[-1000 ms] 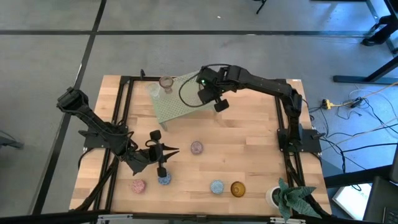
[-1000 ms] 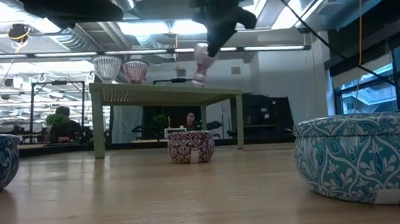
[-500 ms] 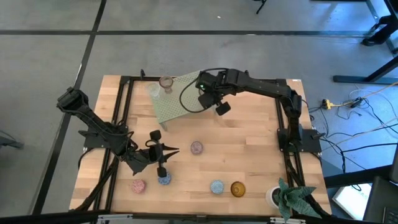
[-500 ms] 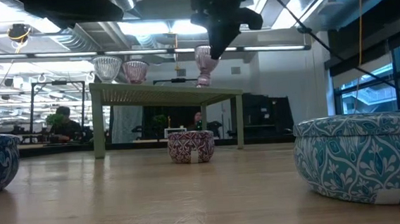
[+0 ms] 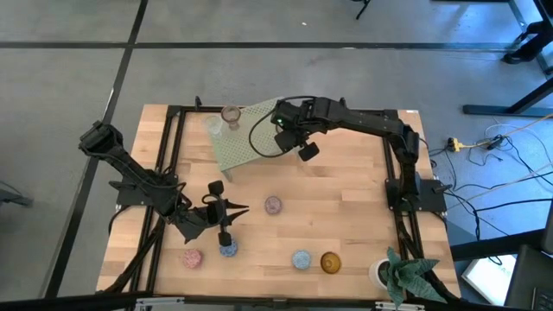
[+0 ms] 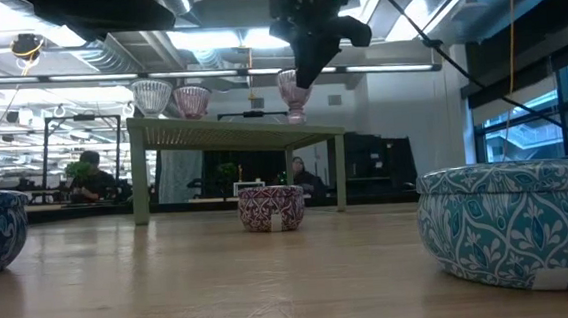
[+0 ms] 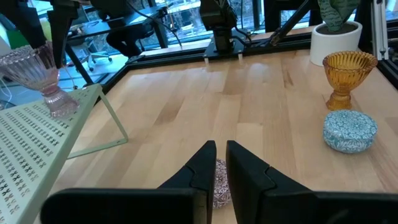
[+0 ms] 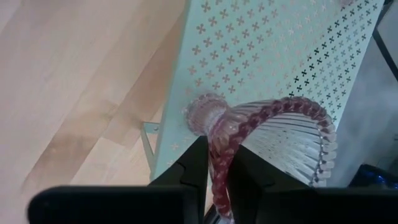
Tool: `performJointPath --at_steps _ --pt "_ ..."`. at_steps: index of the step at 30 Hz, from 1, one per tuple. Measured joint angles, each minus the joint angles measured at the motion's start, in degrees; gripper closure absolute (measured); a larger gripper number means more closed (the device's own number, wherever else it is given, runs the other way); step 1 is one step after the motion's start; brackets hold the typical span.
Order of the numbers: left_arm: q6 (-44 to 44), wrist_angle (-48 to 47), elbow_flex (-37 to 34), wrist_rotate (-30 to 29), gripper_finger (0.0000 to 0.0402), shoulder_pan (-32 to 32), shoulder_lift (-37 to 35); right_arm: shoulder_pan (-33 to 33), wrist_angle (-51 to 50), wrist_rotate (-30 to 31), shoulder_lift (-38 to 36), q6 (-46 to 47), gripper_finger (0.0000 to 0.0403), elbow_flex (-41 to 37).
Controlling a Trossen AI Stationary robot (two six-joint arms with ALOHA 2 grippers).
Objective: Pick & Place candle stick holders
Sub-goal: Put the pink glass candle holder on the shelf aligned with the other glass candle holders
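Note:
A pale green perforated rack [image 5: 242, 138] stands at the table's far middle. On its top rest a clear candle stick holder [image 6: 152, 95] and a pink one [image 6: 193, 100]. A third, pink and ribbed with a stem [image 6: 294, 91], stands upright with its foot [image 8: 204, 113] on the rack near its right edge. My right gripper [image 8: 219, 171] is slightly open around it from above. My left gripper [image 7: 217, 165] hovers shut over the near left table, just short of a mauve patterned holder [image 5: 273, 205]. My right gripper has the ribbed rim [image 8: 219, 144] of the pink stemmed holder between its two fingers, one finger inside the bowl and one outside. The fingers come steeply from above. The holder stands upright with its foot on the rack's top.
Along the near edge sit a pink holder [image 5: 192, 257], two blue ones [image 5: 228, 250] [image 5: 301, 259] and an amber stemmed one [image 5: 330, 262]. A white pot with a plant [image 5: 399, 273] fills the near right corner. A black frame [image 5: 173, 112] borders the table.
The pink stemmed holder hung tilted in my right gripper just above the rack. It has been turned upright and lowered, so that its foot now stands on the rack's top.

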Motion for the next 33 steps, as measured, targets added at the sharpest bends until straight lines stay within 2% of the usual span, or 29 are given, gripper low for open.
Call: performJointPath --at_steps 17,26,33 --pt "-0.1 0.0 0.0 0.0 0.0370 0.0 0.0 0.0 0.6 0.0 0.0 2.4 0.0276 0.0" --pt "-1.1 0.0 0.0 0.3 0.0370 0.0 0.0 0.1 1.1 0.0 0.0 3.1 0.0270 0.2" --pt "-1.1 0.0 0.0 0.4 0.0370 0.0 0.0 1.1 -0.3 0.0 0.0 4.0 0.0269 4.1"
